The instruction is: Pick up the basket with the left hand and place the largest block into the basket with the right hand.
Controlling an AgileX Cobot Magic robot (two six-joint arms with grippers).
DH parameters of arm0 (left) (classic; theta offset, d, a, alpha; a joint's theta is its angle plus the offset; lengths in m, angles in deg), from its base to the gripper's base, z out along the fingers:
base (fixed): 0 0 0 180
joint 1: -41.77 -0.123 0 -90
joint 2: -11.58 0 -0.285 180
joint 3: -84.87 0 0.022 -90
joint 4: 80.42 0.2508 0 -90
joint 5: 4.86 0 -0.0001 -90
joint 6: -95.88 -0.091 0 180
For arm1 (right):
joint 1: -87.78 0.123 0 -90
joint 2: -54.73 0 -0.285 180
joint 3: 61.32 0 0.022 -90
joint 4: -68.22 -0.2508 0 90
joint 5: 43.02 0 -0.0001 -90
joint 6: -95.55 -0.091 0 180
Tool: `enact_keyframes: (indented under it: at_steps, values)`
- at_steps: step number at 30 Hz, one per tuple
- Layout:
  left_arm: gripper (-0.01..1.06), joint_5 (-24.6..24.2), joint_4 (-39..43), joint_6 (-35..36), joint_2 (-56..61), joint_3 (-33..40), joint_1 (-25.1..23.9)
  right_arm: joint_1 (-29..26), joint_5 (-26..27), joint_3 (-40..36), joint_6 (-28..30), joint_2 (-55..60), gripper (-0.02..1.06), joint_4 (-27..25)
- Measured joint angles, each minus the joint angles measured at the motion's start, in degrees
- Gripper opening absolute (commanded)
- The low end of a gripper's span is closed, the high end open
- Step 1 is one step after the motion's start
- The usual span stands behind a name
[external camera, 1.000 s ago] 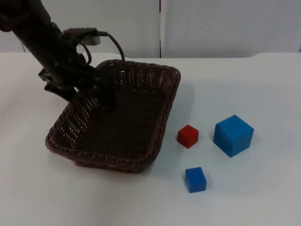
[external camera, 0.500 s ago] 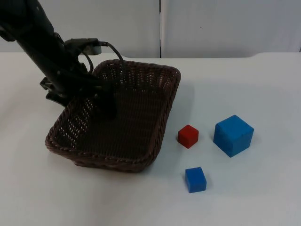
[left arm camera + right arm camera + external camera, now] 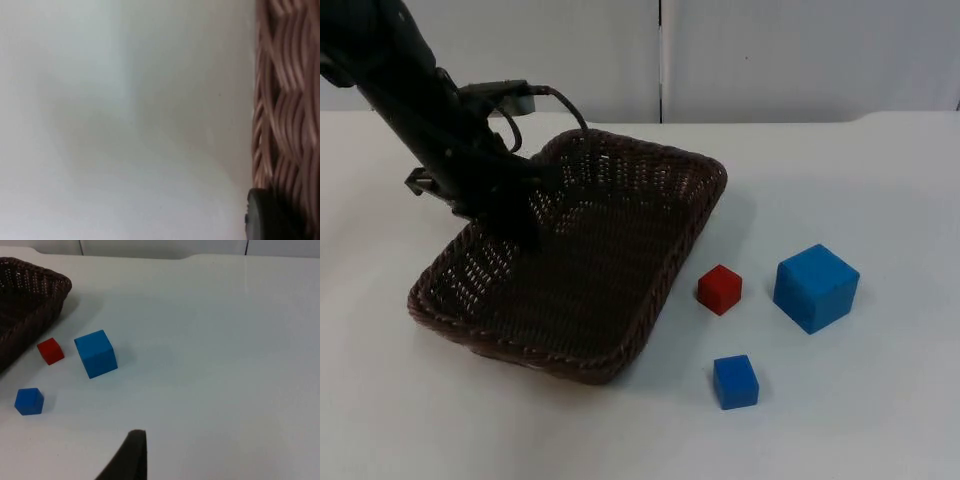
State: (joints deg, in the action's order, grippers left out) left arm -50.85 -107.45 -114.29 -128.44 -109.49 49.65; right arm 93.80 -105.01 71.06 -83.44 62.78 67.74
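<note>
Basket [image 3: 582, 268] has just tilted, its far right corner shifted since a moment ago: the lift has not yet begun. Left tool [image 3: 516, 212] is clamped on its left rim. Big blue block [image 3: 816, 287] sits untouched on desk [image 3: 880, 200]. Right tool [image 3: 131, 460] waits; grip unclear.

We see the brown woven basket [image 3: 580, 270] tilted in the left gripper [image 3: 515, 215]; the big blue block [image 3: 816, 287] sits far off.
</note>
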Motion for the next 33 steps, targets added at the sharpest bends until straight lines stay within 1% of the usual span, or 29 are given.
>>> enact_keyframes:
  at_steps: [7,13,21,30,33]
  values:
    - [0.0,-1.56,0.24,1.25,0.23,0.0,0.0,0.0,0.0,0.0,0.0,0.0,1.05,0.0]
    - [0.0,-4.46,1.84,1.25,3.23,0.0,0.0,0.0,0.0,0.0,0.0,0.0,1.05,0.0]
    - [0.0,-6.35,2.04,5.06,10.36,0.0,0.0,0.0,0.0,0.0,0.0,0.0,1.05,0.0]
    - [0.0,-10.62,1.84,7.77,14.43,0.38,0.0,0.0,0.0,0.0,0.0,0.0,1.05,0.0]
    - [0.0,-10.78,1.05,8.04,15.11,1.64,0.0,0.0,0.0,0.0,0.0,0.0,1.05,0.0]
